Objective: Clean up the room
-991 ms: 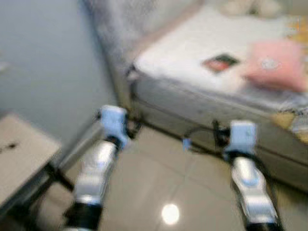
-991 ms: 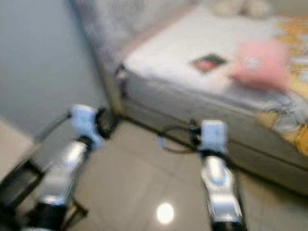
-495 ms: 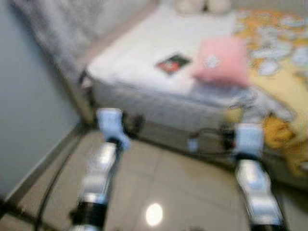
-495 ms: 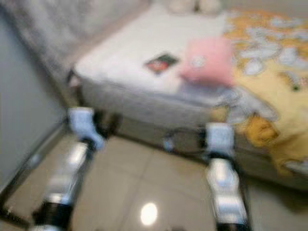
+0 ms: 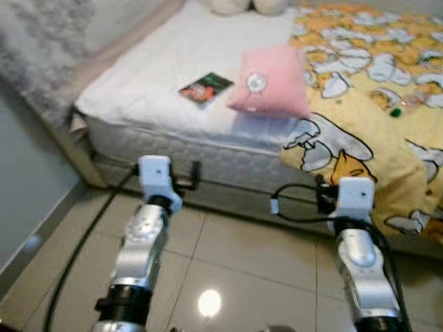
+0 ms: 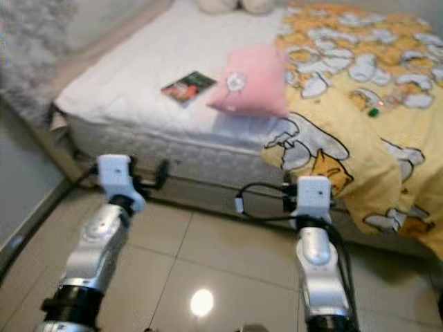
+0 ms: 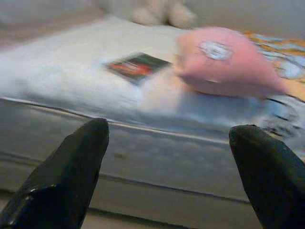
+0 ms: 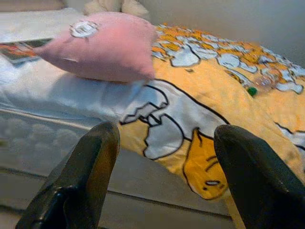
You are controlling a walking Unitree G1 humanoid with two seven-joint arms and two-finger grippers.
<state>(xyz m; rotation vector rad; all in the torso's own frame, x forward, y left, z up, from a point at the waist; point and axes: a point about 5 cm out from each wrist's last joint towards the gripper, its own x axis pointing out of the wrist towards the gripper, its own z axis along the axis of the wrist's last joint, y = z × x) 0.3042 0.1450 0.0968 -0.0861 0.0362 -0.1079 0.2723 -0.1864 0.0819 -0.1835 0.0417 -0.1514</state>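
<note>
A bed with a white mattress (image 5: 163,97) stands in front of me. A pink pillow (image 5: 270,81) lies on it beside a small book (image 5: 205,88). A yellow cartoon-print blanket (image 5: 360,90) covers the right part and hangs over the edge. A plastic bottle (image 8: 263,82) with a green cap rests on the blanket. My left gripper (image 7: 167,131) is open and empty, level with the mattress side, facing the book and pillow. My right gripper (image 8: 164,131) is open and empty too, facing the blanket's hanging edge. Both arms (image 5: 142,238) are held forward over the floor.
A plush toy (image 5: 239,5) sits at the bed's far end. A black cable (image 5: 76,242) hangs from my left gripper above the glossy tiled floor (image 5: 242,263) on the left. A grey wall (image 5: 28,173) closes the left side.
The camera has swung right: the bed now sits centred and the low table on the left has gone out of view. The right arm keeps nearly the same pose; the left gripper has shifted and turned a little.
</note>
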